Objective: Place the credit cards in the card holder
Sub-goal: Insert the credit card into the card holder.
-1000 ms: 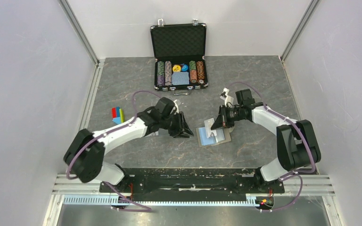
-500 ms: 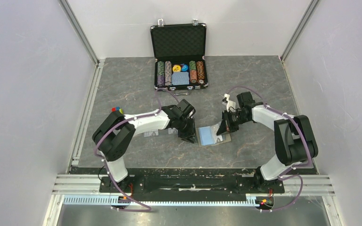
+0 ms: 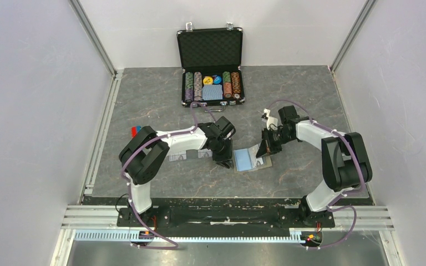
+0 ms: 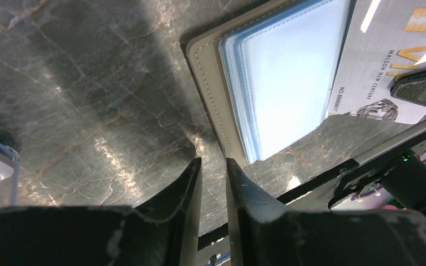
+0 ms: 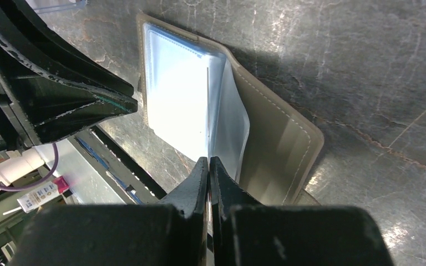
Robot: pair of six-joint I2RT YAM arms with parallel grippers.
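The grey tabletop point(image 3: 161, 100) has a black chip case point(image 3: 211, 50) standing open at the far side. The left arm point(image 3: 172, 139) is bent up high at its elbow and reaches in toward the middle. A second ago its elbow was farther out to the left; now its tool is lower down. The right arm point(image 3: 310, 133) curls in from the other side, about as it was.

Between them lies the card holder point(image 3: 249, 159), open flat on the tabletop with its light blue inside facing up.

The left tool point(image 4: 212, 163) points down just beside the card holder's left edge. Its two fingers are a little apart, with nothing between them. It has come closer to the holder than before.

The right tool point(image 5: 208, 160) is pressed together on a credit card point(image 4: 377, 61) over the blue side. Its own camera shows that card only as a thin line. The left wrist camera shows the card's pale face, with a gold mark and small writing. A clear sleeve point(image 3: 183, 157) lies under the left arm.
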